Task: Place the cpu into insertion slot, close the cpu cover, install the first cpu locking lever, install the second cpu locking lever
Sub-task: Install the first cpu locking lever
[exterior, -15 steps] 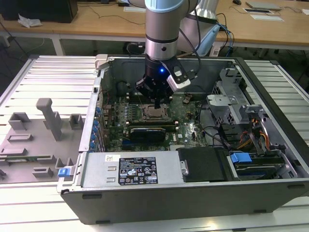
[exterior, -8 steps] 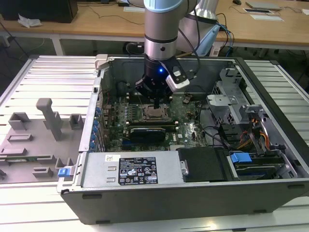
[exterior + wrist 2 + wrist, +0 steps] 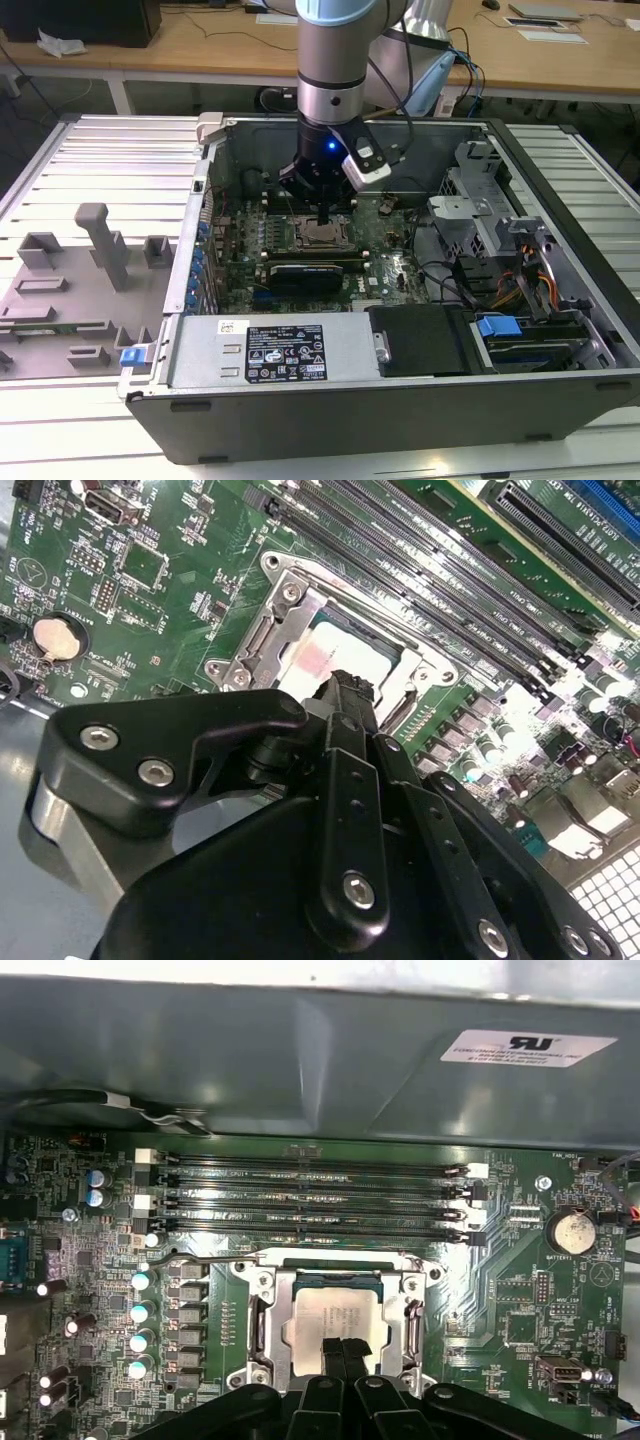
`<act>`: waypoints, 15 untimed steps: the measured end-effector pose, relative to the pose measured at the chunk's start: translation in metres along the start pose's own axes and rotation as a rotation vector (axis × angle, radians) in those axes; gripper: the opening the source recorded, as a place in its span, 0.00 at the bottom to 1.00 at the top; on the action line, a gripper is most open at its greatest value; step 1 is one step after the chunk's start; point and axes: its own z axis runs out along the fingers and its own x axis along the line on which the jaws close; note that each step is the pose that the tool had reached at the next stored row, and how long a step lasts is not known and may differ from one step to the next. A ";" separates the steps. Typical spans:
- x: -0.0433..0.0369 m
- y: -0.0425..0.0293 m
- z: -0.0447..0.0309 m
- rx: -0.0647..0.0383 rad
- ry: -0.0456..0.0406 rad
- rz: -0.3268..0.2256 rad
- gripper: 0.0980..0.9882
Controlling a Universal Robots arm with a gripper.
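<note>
The cpu lies flat in the slot, near the middle of the board inside the open case on the table. Its pale top shows through the window of the cover, which looks to be lying down over it, so I judge the first two steps done. One thin lever stands up at the left side of the slot. It is not hooked under its catch, and I cannot make out the second lever. By my judgement the locking steps are what remains.

The arm comes straight down into the case from above, wrist vertical. The gripper hangs directly over the cpu, its tips just above or touching the metal top; which of the two is unclear. In both wrist views the jaws look clenched together with nothing between them. In the second wrist view the gripper hides the near edge of the cover.
</note>
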 end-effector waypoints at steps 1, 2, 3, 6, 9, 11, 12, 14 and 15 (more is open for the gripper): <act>0.0002 0.0000 0.0000 0.000 0.0000 0.000 0.01; 0.0005 0.0000 0.0000 0.000 0.0001 0.000 0.01; 0.0009 0.0000 0.0000 0.000 0.0001 0.000 0.01; 0.0058 0.0002 -0.0002 0.000 0.0000 0.000 0.01; 0.0116 0.0004 -0.0003 0.000 0.0000 0.000 0.01; 0.0159 0.0006 -0.0004 0.000 0.0000 0.000 0.01; 0.0177 0.0007 -0.0005 0.000 0.0000 0.000 0.01; 0.0223 0.0009 -0.0006 0.000 -0.0001 0.000 0.01; 0.0260 0.0010 -0.0007 0.000 -0.0002 0.000 0.01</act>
